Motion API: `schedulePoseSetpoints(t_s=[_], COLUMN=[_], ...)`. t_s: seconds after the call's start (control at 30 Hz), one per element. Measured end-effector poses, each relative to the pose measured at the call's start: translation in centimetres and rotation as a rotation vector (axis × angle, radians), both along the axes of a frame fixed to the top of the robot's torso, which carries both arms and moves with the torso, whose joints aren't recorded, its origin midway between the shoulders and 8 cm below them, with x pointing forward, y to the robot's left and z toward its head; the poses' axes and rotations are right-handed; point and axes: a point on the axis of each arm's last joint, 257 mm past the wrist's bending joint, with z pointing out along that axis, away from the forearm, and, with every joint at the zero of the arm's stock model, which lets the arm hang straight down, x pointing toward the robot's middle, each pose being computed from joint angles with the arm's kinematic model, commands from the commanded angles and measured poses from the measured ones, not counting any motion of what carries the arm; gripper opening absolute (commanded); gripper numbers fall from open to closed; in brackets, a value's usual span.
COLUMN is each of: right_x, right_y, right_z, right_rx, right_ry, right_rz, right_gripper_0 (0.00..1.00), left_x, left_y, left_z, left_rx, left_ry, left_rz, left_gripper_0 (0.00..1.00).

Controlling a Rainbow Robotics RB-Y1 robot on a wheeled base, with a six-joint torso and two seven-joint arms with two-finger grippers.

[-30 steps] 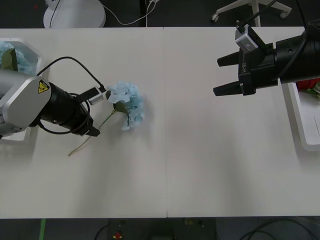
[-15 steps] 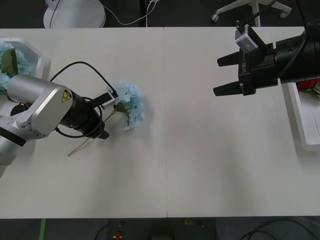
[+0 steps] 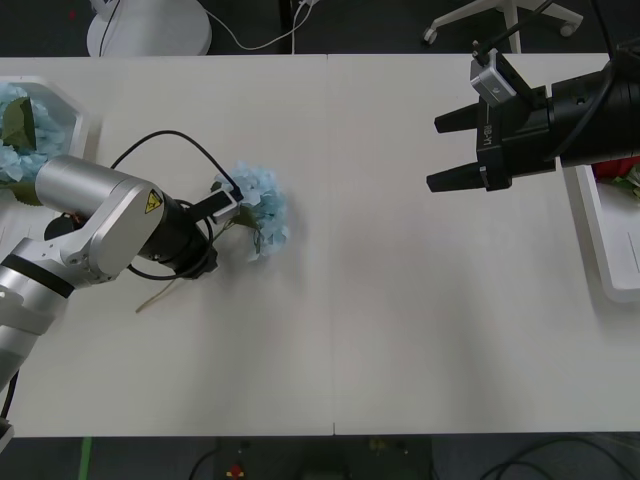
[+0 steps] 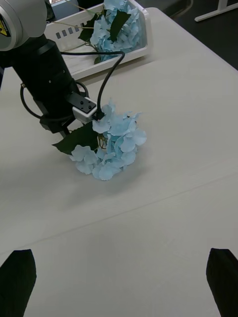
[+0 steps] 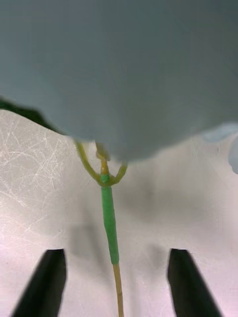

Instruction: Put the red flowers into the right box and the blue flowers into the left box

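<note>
One blue flower (image 3: 263, 210) lies on the table left of centre, its thin stem (image 3: 165, 290) trailing toward the front left. My left gripper (image 3: 200, 258) points down over that stem right beside the bloom. In the left wrist view it is open (image 5: 119, 287), its black fingers (image 5: 49, 282) either side of the green stem (image 5: 109, 223), not touching it. The left box (image 3: 72, 108) at the far left holds more blue flowers (image 3: 18, 135). My right gripper (image 3: 440, 150) hangs open and empty at the far right, beside the right box (image 3: 600, 245), where a bit of red flower (image 3: 620, 168) shows.
The right wrist view looks across the table at the blue flower (image 4: 111, 148), the left arm (image 4: 44, 74) and the left box (image 4: 134, 47). Beyond the table's far edge stand a white round base (image 3: 150, 25) and a chair's feet (image 3: 505, 18).
The left arm has swung right and closed in on the blue flower, bringing its gripper over the stem beside the bloom. The flower and the right arm have not moved.
</note>
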Motion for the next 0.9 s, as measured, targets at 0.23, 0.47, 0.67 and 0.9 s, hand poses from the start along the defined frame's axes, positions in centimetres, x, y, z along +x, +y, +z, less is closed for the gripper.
schedulePoseSetpoints(t_s=[0.23, 0.47, 0.67, 0.9], right_x=[0.0, 0.0, 0.0, 0.0], right_y=[0.0, 0.0, 0.0, 0.0], right_z=[0.0, 0.0, 0.0, 0.0], right_rx=[0.0, 0.0, 0.0, 0.0], right_ry=[0.0, 0.0, 0.0, 0.0], right_rz=[0.0, 0.0, 0.0, 0.0], right_gripper_0=[0.99, 0.99, 0.99, 0.99], left_x=[0.2, 0.5, 2.0, 3.4], left_y=[0.8, 0.9, 0.2, 1.6], left_z=[-0.6, -0.6, 3.3, 11.1], left_rx=[0.012, 0.011, -0.035, -0.17], left_ry=[0.003, -0.01, -0.085, -0.173], left_rz=[0.018, 0.022, 0.02, 0.089], left_gripper_0=[0.0, 0.0, 0.0, 0.0])
